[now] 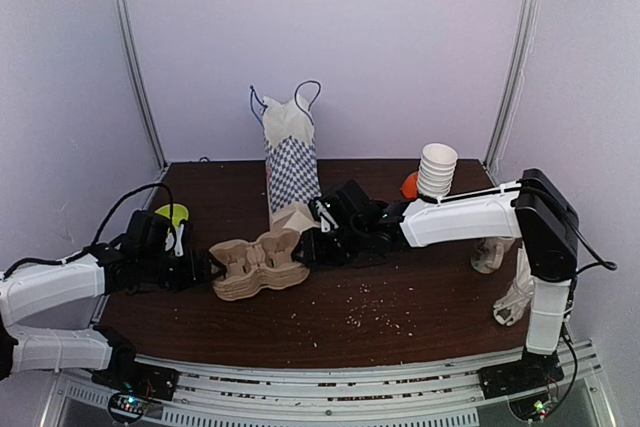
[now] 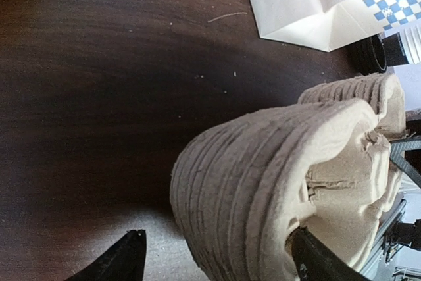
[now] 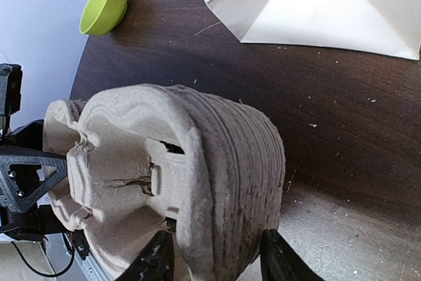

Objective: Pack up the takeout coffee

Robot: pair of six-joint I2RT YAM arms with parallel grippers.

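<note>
A stack of brown pulp cup carriers (image 1: 258,265) lies on the dark wooden table (image 1: 400,297), in front of a white and blue-checked paper bag (image 1: 291,162). My left gripper (image 1: 205,269) is open at the stack's left end. In the left wrist view (image 2: 220,261) one finger is inside a cup well and the other stands apart from the stack (image 2: 263,189). My right gripper (image 1: 308,247) is at the stack's right end. In the right wrist view (image 3: 217,261) its fingers are shut on the stack's wall (image 3: 223,182). No lidded takeout coffee is clearly in view.
A tall stack of lidless white paper cups (image 1: 437,169) stands at the back right, with an orange object (image 1: 410,184) beside it. A green bowl (image 1: 172,214) sits at the left, also in the right wrist view (image 3: 105,6). Pale objects (image 1: 490,252) lie at the right edge. Crumbs dot the table front.
</note>
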